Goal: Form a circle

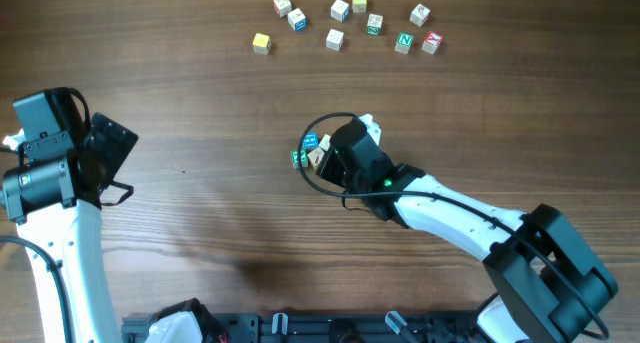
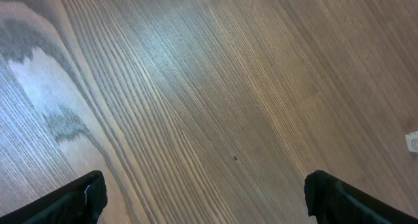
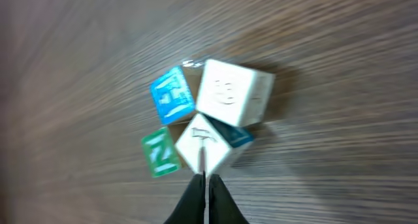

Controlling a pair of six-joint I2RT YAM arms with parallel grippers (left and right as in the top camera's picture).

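The circle is a small huddle of letter cubes [image 1: 309, 149] at the table's middle. In the right wrist view it shows a blue cube [image 3: 172, 95], a large white cube [image 3: 228, 92], a cream cube [image 3: 204, 145] and a green N cube [image 3: 160, 153], all touching. The cream cube's teal side [image 3: 236, 136] peeks out beneath the white one. My right gripper [image 3: 206, 179] is shut, its tips against the cream cube's near corner with nothing between them. It covers the huddle's right side from overhead [image 1: 330, 155]. My left gripper [image 2: 206, 196] is open over bare wood, far left [image 1: 112, 151].
Several loose cubes [image 1: 340, 25] lie scattered in a band along the far edge, from a yellow one [image 1: 261, 43] to a red-marked one [image 1: 431, 43]. A black cable [image 1: 318, 128] loops around the huddle. A white cube edge [image 2: 412, 141] shows at the left wrist view's right border.
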